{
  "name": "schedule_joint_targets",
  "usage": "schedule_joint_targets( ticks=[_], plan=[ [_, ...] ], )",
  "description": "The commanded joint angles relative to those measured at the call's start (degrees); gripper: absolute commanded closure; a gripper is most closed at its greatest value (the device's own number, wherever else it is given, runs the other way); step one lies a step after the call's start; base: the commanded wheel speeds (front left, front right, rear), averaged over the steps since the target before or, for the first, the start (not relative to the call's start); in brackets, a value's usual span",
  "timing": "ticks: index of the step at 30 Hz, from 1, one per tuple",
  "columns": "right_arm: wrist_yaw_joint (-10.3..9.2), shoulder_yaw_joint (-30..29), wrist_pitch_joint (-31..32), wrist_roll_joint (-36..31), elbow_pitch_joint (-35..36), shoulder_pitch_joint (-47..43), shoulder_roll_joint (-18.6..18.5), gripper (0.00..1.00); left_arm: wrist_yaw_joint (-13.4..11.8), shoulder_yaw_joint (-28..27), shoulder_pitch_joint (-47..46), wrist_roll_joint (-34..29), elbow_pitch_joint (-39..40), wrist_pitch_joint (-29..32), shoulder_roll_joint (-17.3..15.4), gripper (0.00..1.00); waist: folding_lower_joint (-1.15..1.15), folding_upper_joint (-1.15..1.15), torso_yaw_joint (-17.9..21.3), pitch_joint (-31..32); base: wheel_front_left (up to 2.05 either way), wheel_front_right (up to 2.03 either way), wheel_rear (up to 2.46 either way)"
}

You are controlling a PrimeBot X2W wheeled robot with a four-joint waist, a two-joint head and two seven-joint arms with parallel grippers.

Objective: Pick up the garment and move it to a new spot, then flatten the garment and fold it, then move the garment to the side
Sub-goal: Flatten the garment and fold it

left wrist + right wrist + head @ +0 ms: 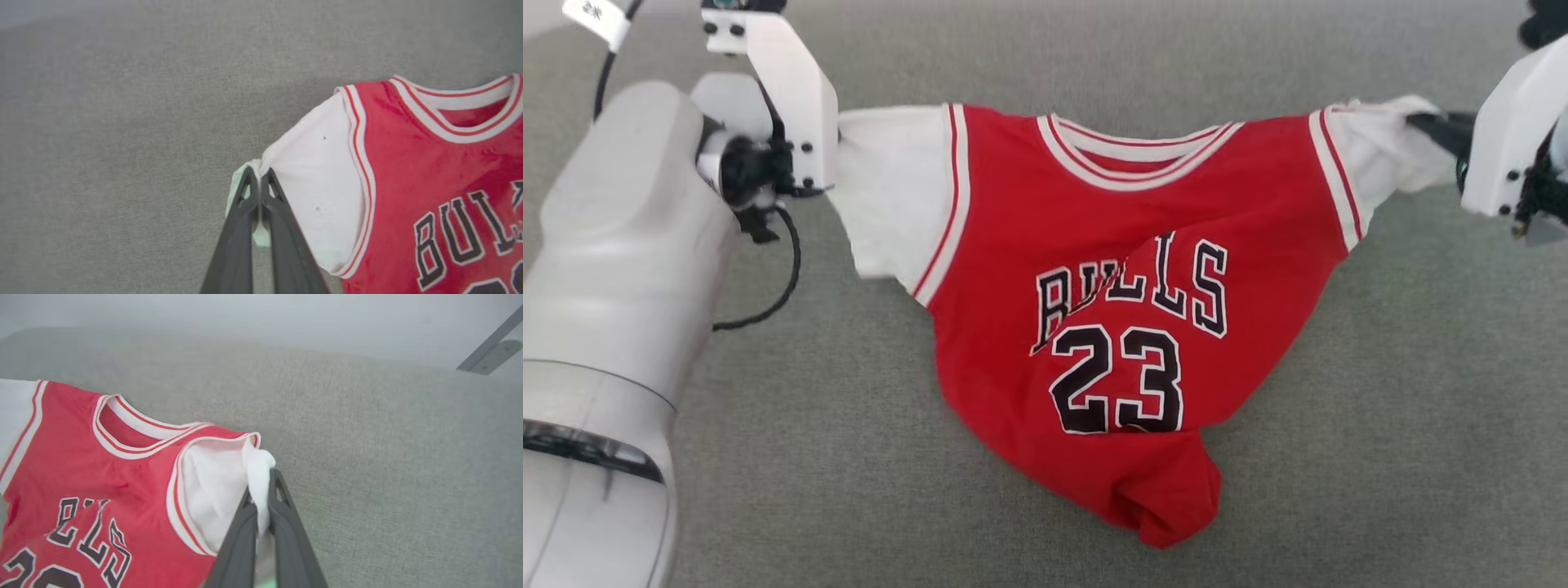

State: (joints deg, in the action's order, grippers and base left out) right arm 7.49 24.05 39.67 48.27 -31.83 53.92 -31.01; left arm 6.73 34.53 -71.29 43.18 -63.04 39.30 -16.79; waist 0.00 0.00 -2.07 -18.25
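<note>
Left gripper (pixel 258 173) clamped shut on the outer edge of the white sleeve (pixel 314 175) on its side, cloth pinched between the dark fingers. Right gripper (pixel 261 486) likewise closed, on a bunched tip of the other white sleeve (pixel 212 490). The two holds are well apart, so the garment (pixel 1143 269) spans between them with the collar (pixel 1135 155) edge pulled fairly straight and the print side up toward the head view. Red body sags onto the grey tabletop (pixel 1380 408), the lower hem (pixel 1168 498) is crumpled in a lump, and a diagonal crease cuts the lettering (pixel 1131 286). Judgement: sleeve-tip grip spreads the shoulders for carrying and laying flat; flattening and folding not yet done
</note>
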Motion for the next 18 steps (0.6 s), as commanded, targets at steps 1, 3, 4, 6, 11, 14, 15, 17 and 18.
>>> schedule_joint_targets(
  ticks=[1, 3, 4, 6, 11, 14, 15, 17, 18],
  plan=[
    [0.00, -0.8, -1.0, 0.7, 1.1, 0.8, -0.3, 1.00, 0.1, -0.1, -1.3, 0.2, 0.8, 0.1, -0.8, 1.00, 0.00, 0.00, -0.4, 3.5, 0.00, 0.00, 0.00],
    [-0.01, -1.4, -1.5, 0.6, 2.0, 1.3, -0.6, 1.00, 0.1, -0.4, -2.1, 0.6, 1.4, 0.6, -1.2, 1.00, 0.00, 0.00, -0.4, 5.3, 0.00, 0.00, 0.00],
    [-0.01, -1.8, -1.7, 0.7, 2.3, 1.6, -0.6, 1.00, 0.1, -0.5, -2.5, 0.7, 1.9, 0.7, -1.4, 1.00, 0.00, 0.00, -0.4, 6.2, 0.00, 0.00, 0.00],
    [-0.01, -2.7, -2.0, 0.6, 3.0, 2.3, -0.6, 1.00, 0.1, -0.7, -3.0, 1.1, 2.6, 1.0, -1.9, 1.00, 0.00, 0.00, -0.5, 7.8, 0.00, 0.00, 0.00],
    [-0.01, -4.6, -1.4, -0.3, 3.9, 3.9, -0.1, 1.00, -0.4, -1.0, -4.3, 1.1, 4.7, 1.4, -3.3, 1.00, 0.00, 0.00, -0.5, 11.3, 0.00, 0.00, 0.00],
    [-0.01, -5.8, -1.0, -1.2, 4.3, 5.5, 0.6, 1.00, -1.1, -1.3, -5.6, 1.1, 6.0, 1.7, -4.4, 1.00, 0.00, 0.00, -0.2, 12.8, 0.00, 0.00, 0.00],
    [-0.01, -6.2, -0.7, -1.8, 4.3, 5.9, 0.8, 1.00, -1.4, -1.5, -6.0, 1.3, 6.3, 1.9, -4.7, 1.00, 0.00, 0.00, -0.1, 13.2, 0.00, 0.00, 0.00],
    [-0.01, -6.8, -0.7, -2.3, 4.3, 6.5, 1.1, 1.00, -1.6, -1.7, -6.4, 1.3, 6.7, 1.9, -5.0, 1.00, 0.00, 0.00, 0.0, 13.4, 0.00, 0.00, 0.00],
    [-0.01, -7.4, -0.8, -2.7, 4.1, 7.2, 1.6, 1.00, -1.9, -1.9, -6.9, 1.4, 7.2, 2.0, -5.3, 1.00, 0.00, 0.00, 0.2, 13.7, 0.00, 0.00, 0.00]
  ],
)
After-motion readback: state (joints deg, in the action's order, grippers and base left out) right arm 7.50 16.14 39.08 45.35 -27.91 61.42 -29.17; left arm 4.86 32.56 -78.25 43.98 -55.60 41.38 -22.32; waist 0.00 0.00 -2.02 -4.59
